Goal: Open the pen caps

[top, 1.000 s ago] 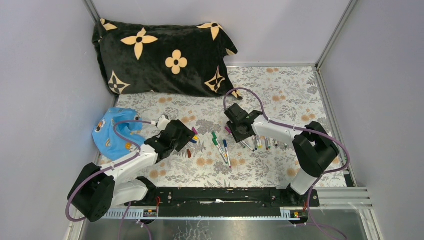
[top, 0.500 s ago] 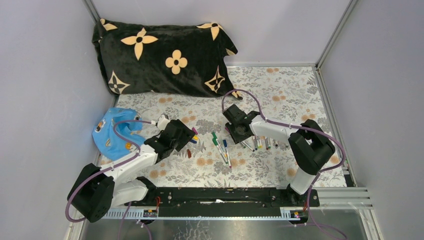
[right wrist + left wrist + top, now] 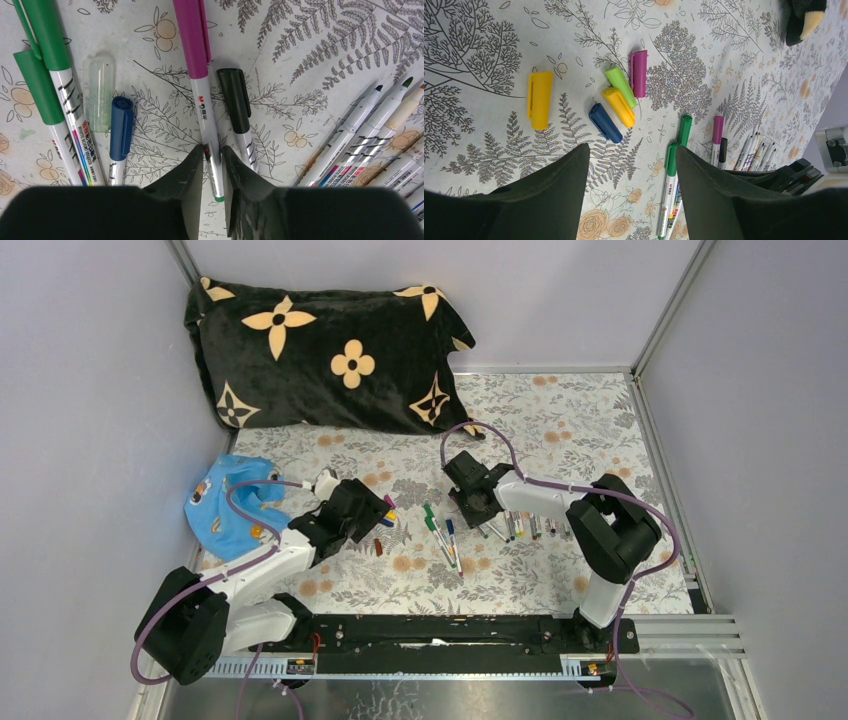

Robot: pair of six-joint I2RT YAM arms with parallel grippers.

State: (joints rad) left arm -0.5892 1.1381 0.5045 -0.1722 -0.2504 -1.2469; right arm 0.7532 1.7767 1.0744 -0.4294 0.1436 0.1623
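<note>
Several loose pen caps lie ahead of my open left gripper [image 3: 631, 150]: two yellow [image 3: 539, 99], one green [image 3: 620, 85], one purple [image 3: 639, 73] and one blue [image 3: 605, 122]. Nothing is between its fingers. My right gripper [image 3: 212, 150] is down on the table, its fingers pressed on both sides of the white barrel of the purple-capped pen [image 3: 206, 115]. Its purple cap [image 3: 192, 40] is on. Beside it lie a black-capped pen [image 3: 234, 100], a blue-capped pen [image 3: 121, 127], two green-capped pens [image 3: 37, 85] and a clear cap [image 3: 98, 92]. Several uncapped pens [image 3: 370, 135] fan out at right.
A black pillow [image 3: 320, 350] with tan flowers lies at the back left. A blue cloth [image 3: 225, 505] sits by the left wall, behind the left arm. Grey walls close in the flowered table [image 3: 560, 420] on three sides.
The right gripper has shifted slightly left and its jaws have narrowed onto the purple-capped pen's barrel. The left arm has not moved.
</note>
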